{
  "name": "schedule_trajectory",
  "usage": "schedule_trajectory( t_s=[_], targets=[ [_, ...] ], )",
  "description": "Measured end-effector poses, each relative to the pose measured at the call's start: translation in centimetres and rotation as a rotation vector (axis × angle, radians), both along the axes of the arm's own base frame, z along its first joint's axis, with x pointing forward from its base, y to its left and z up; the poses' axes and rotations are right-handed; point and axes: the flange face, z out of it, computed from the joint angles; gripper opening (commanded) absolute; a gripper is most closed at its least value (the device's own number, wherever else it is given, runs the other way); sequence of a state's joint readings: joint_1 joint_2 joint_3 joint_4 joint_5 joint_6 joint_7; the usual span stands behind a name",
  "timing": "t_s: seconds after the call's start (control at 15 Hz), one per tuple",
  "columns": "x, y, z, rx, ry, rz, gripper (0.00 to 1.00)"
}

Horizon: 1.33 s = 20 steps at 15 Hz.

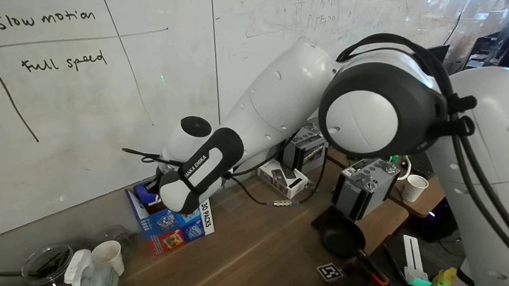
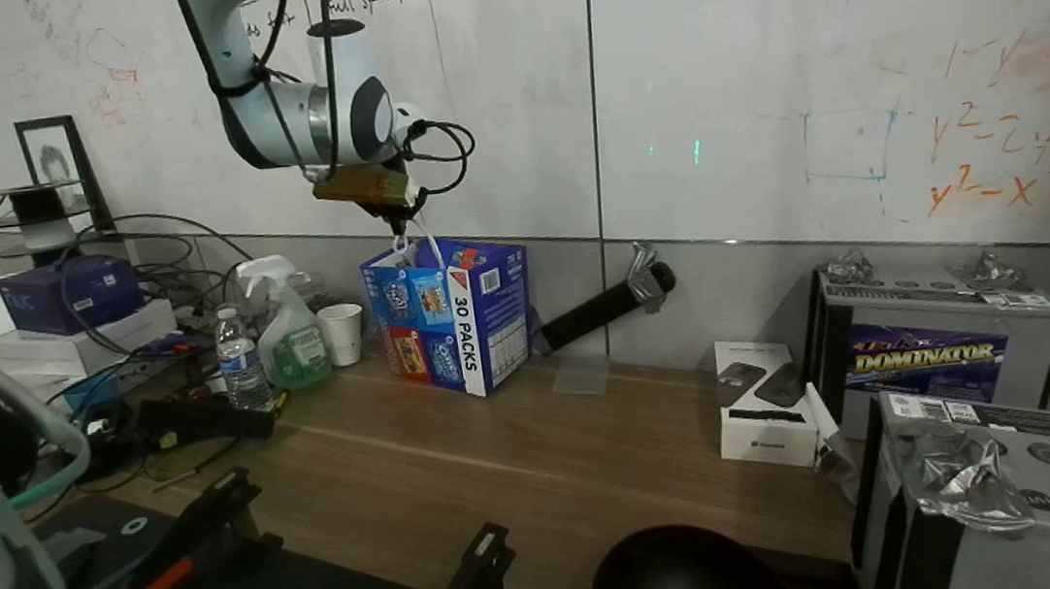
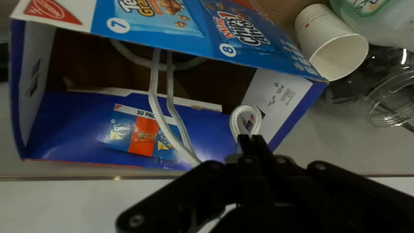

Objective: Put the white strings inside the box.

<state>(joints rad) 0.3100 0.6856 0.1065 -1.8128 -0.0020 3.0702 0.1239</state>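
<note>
Lab: robot arm (image 1: pixel 281 88), equation-marked whiteboard (image 2: pixel 716 69)

Can see the string (image 3: pixel 245 108) where the claw (image 3: pixel 251 137) grips it, and wrist view crops the bottle (image 3: pixel 389 27) up and right of the claw.

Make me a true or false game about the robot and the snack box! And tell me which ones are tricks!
1. The gripper is pinching white string. True.
2. Some white string hangs down into the box. True.
3. The top of the box is shut. False: it is open.
4. A paper cup stands beside the spray bottle. True.
5. The box says 50 PACKS. False: it says 30 PACKS.
6. All the white string is inside the box. False: a loop is up at the gripper.
</note>
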Motion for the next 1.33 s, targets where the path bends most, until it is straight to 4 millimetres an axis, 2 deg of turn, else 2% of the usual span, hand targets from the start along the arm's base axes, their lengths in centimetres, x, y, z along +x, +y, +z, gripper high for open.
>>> schedule_trajectory(
  t_s=[0.13,0.4,0.73,0.8,1.0,1.2,1.33],
  targets=[
    [0.5,-0.6,-1.0,-0.01,0.012,-0.01,0.34],
    [1.3,-1.2,-2.3,-0.023,0.031,-0.024,0.63],
    [1.9,-2.0,-2.2,-0.065,0.055,-0.028,0.99],
    [2.0,-2.2,-1.9,-0.094,0.068,-0.02,1.0],
    [2.0,-3.6,1.0,-0.227,0.114,0.01,1.0],
    [0.9,-6.2,6.2,-0.369,0.188,0.026,1.0],
    [-0.9,-8.0,9.7,-0.442,0.271,0.016,1.0]
  ],
)
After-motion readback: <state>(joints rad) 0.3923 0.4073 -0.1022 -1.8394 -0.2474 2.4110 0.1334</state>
